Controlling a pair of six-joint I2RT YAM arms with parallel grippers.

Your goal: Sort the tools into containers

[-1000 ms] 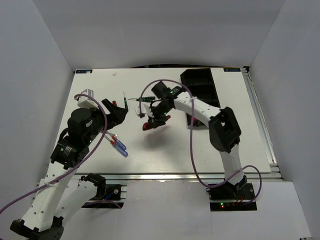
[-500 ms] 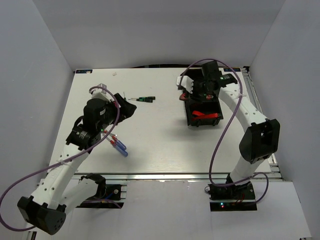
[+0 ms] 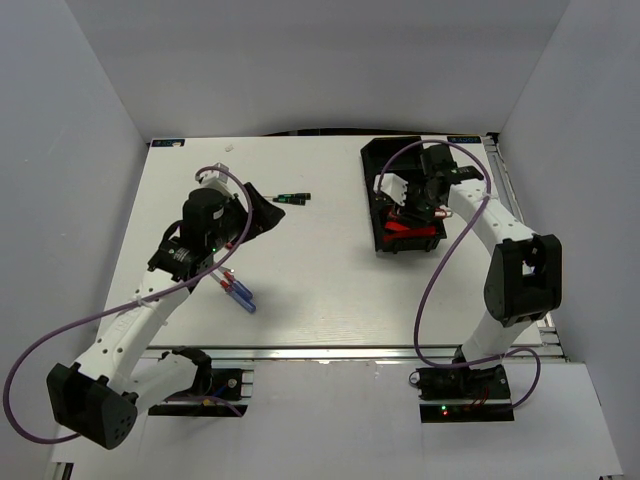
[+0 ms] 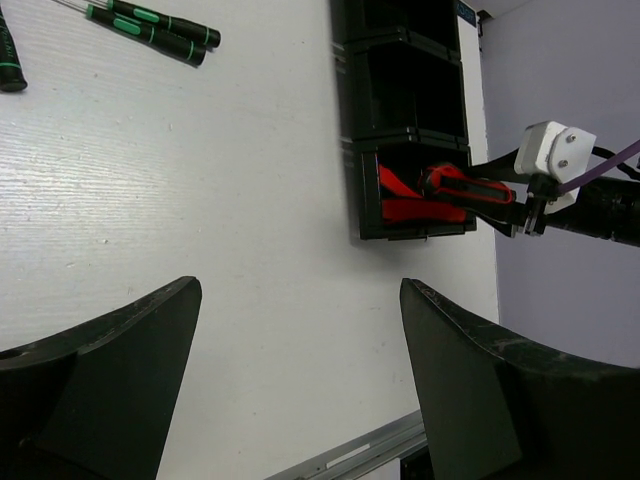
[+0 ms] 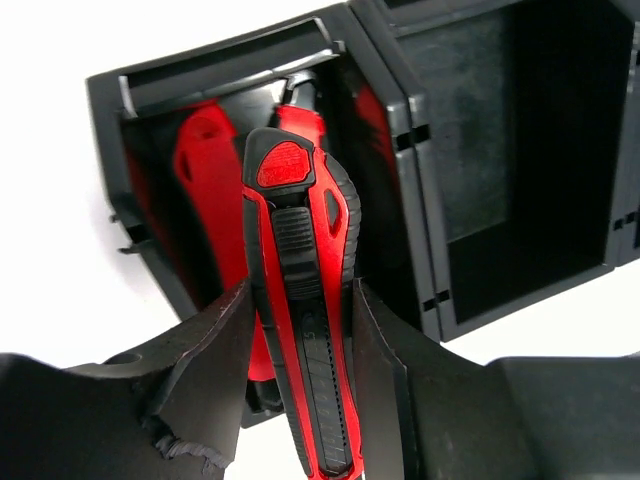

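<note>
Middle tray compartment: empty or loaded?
Empty. The right wrist view shows the middle compartment's bare floor; red knives lie in the end compartment next to it.

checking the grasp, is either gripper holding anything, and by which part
The right gripper clamps a red-and-black knife by its sides, about mid-length; the left gripper is open and empty.

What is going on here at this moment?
The right gripper holds a red-and-black knife over the near end compartment of the black tray, where other red knives lie. The left gripper is open and empty above the table. Thin green-and-black screwdrivers and short blue-handled screwdrivers lie loose on the table, not yet sorted.
</note>
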